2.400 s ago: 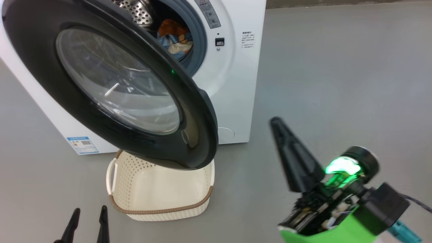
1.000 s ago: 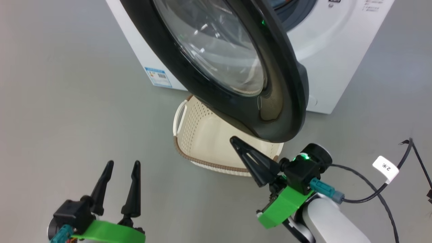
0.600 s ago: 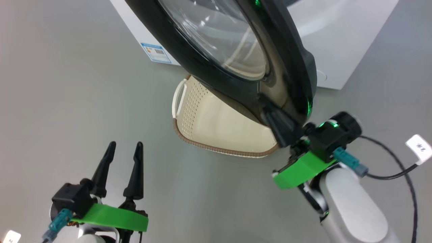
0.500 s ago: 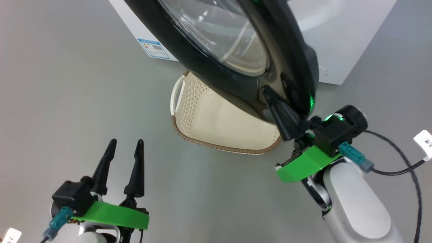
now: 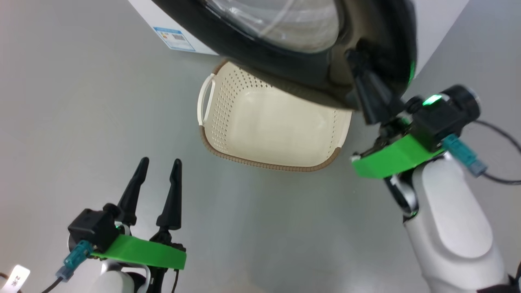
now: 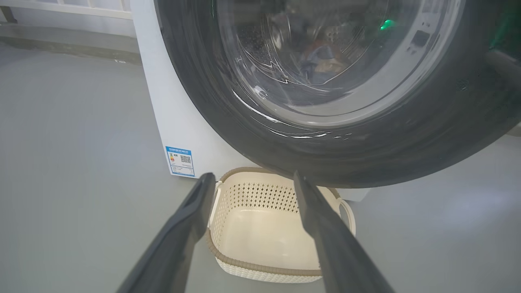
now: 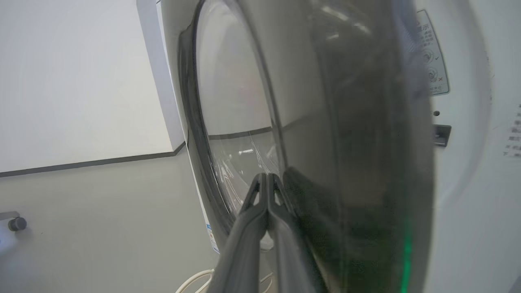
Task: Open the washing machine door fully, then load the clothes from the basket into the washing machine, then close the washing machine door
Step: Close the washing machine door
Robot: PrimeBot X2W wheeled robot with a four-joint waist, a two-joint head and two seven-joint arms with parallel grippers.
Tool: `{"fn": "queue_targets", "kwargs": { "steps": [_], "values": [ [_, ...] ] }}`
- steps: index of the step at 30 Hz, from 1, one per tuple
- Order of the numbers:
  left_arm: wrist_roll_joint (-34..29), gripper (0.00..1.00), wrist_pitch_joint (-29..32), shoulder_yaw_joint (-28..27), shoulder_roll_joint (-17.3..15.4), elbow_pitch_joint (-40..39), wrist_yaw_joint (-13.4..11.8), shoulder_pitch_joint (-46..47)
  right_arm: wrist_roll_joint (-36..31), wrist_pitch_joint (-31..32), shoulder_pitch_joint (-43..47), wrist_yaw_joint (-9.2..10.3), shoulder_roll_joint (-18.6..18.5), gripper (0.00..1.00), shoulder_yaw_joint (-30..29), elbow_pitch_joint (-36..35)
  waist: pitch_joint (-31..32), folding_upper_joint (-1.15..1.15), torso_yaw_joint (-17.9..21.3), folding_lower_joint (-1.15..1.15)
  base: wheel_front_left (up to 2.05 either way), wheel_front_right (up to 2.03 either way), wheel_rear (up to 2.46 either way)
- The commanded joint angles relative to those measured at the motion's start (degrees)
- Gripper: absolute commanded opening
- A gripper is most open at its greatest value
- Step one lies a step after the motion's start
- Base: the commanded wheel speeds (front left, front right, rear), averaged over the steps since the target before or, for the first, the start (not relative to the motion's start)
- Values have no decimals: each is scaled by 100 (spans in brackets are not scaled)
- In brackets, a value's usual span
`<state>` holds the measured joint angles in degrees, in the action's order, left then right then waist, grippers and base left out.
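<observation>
One door [image 5: 285, 40], one basket [image 5: 222, 118], left tool [image 5: 160, 161], right tool [image 7: 267, 177]; clothes [image 6: 321, 61] perhaps one.

this looks like a robotics test room or lab set up as a laundry corner rather than a lived-in home. a white front-loading washing machine [image 6: 163, 101] stands directly on a smooth, seamless grey floor [image 5: 81, 101], with a blue-edged energy label [image 6: 180, 161] stuck at the lower corner of its front. beside it runs a plain white wall [image 7: 73, 81], and a thin dark skirting strip [image 7: 81, 165] marks where the wall meets the floor. a small cream basket [image 5: 276, 122] sits on the floor just at the machine's front edge. a white printed wiring tag [image 5: 18, 278], typical lab labelling, shows at the head view's lower left corner.
</observation>
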<state>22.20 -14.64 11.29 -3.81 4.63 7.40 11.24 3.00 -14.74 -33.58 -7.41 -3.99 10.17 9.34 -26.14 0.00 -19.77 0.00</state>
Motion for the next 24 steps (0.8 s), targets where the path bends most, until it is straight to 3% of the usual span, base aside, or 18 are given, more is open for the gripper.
{"fn": "queue_targets", "kwargs": {
  "steps": [1, 24],
  "values": [
    [41, 100, -36, -161, -151, -154, 9, 121, -56, -26, -130, -8, 110, 0, 10, -187, -90, 0, 5, 0, 0, 0, 0],
    [268, 100, -36, -4, -239, -273, 9, 701, -295, -26, -1950, -8, 111, 0, -764, 163, -1027, 0, 135, 0, 0, 0, 0]
  ]
}}
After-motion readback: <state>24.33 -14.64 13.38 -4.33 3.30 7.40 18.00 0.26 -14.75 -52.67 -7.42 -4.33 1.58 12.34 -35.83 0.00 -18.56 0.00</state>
